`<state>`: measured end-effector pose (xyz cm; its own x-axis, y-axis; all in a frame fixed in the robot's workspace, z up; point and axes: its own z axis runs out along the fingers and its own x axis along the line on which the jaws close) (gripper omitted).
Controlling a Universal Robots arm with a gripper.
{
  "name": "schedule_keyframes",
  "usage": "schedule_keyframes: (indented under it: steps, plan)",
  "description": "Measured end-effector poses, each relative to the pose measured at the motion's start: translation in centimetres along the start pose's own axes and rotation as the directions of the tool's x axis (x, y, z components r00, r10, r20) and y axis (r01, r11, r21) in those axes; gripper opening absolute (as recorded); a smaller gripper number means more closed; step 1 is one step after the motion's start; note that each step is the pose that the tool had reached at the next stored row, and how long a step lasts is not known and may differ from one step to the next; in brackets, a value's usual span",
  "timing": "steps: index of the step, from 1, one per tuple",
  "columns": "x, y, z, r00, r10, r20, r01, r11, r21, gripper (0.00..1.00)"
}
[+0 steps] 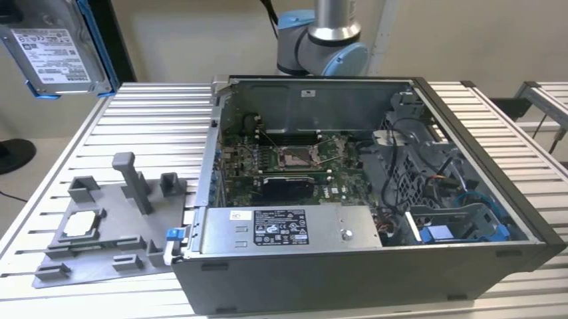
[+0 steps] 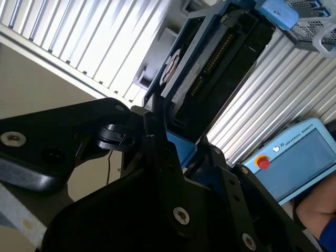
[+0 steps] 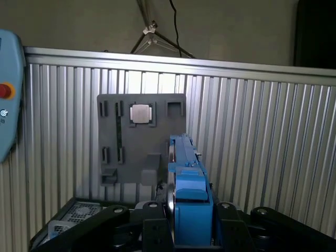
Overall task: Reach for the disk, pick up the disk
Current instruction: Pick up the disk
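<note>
Evidently the pick-up step is judged to be all but complete: the disk (image 1: 60,52) is seen held high in the air at the exterior view's left, well apart from the open computer case (image 1: 355,279) and clear of the ribbed table (image 1: 151,109). In the first wrist view the gripper (image 3: 190,223) is shown clamped on the disk's blue carrier frame (image 3: 191,191), with the drive standing on edge between the fingers and the grey fixture plate (image 3: 142,157) lying beyond it on the table. Any further move is judged to call for a firm clamp and for clearance from the case wall.
</note>
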<state>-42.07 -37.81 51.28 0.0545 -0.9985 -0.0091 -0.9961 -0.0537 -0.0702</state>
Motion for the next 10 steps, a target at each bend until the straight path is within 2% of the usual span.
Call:
schedule_keyframes:
  steps: [10]
  plan:
    - [0.11,-2.12,0.15,1.0,0.0,0.0,0.0,1.0,0.0,0.0]
